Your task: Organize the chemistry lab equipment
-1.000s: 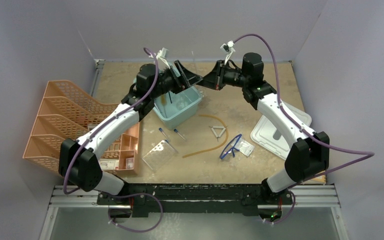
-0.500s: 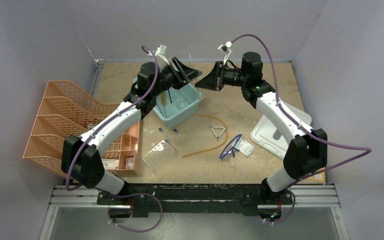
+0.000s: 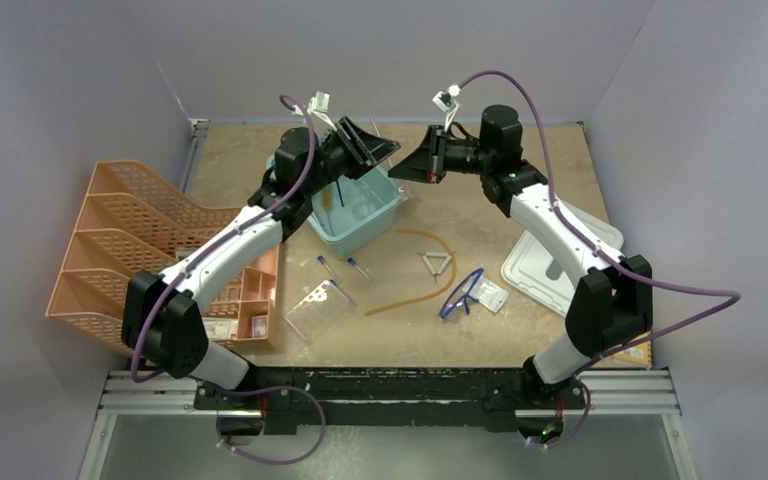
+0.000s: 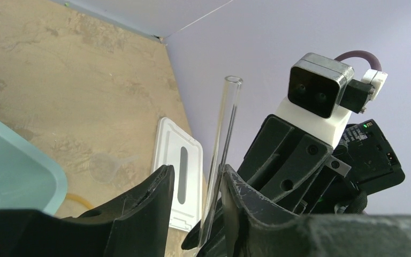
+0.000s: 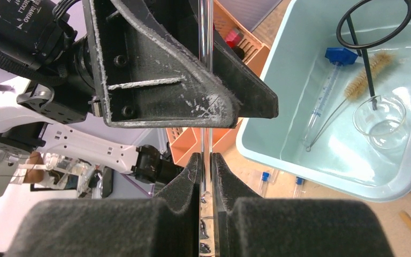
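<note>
A clear glass tube (image 4: 222, 134) is held in the air near the far corner of the teal bin (image 5: 321, 179), seemingly upright, between the 2 arms in what looks like a handover. The right gripper (image 5: 205, 160) is pinched onto it, while the left gripper (image 4: 195, 182) has its jaws parted wider than the tube, which leans on 1 finger. Keeping it vertical probably suits lowering it into the bin, where the black wire ring stand (image 5: 377, 27), bristle brush (image 5: 368, 77) and a blue-capped tube (image 5: 329, 80) already sit.

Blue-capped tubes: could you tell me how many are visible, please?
4 blue-capped tubes: one inside the teal bin, two on the table between it and the clear rack, one at the rack's edge. More may be hidden.
</note>
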